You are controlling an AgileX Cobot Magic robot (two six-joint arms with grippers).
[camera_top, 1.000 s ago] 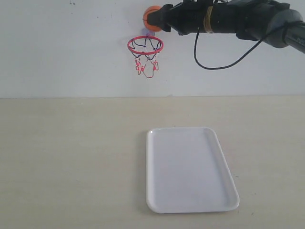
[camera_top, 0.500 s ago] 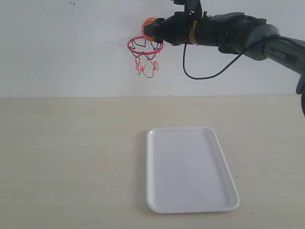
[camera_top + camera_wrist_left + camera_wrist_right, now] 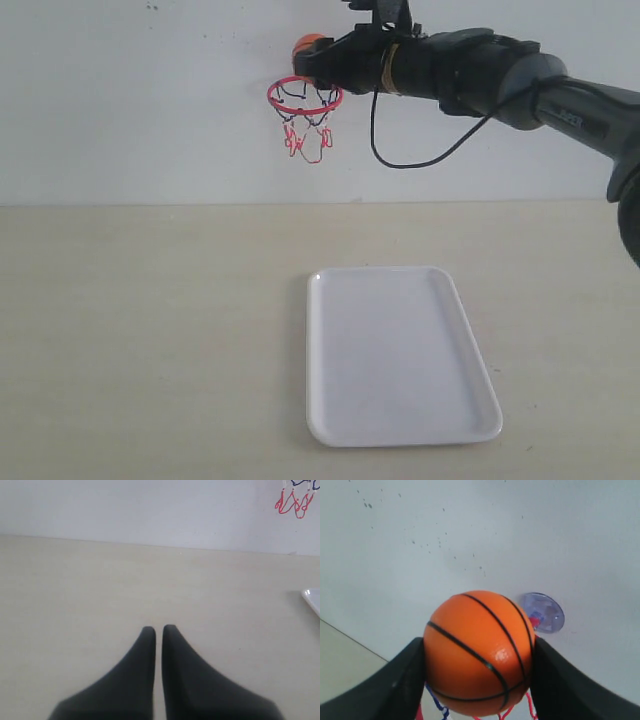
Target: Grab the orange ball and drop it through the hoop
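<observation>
The orange ball point(image 3: 307, 42), clamped between the jaws of the right gripper point(image 3: 318, 58), was carried leftward within the last second, from up and right of the hoop point(image 3: 304, 110) to a spot just above its rim. Release was judged close, though centring over the ring could not be confirmed. Little room was left behind the hoop, where the wall and the suction cup point(image 3: 542, 612) stood near the ball. Open air was left in front of the hoop and below it. The left gripper point(image 3: 157, 630) was held all but closed and empty, well below the hoop, over the table point(image 3: 150, 320).
</observation>
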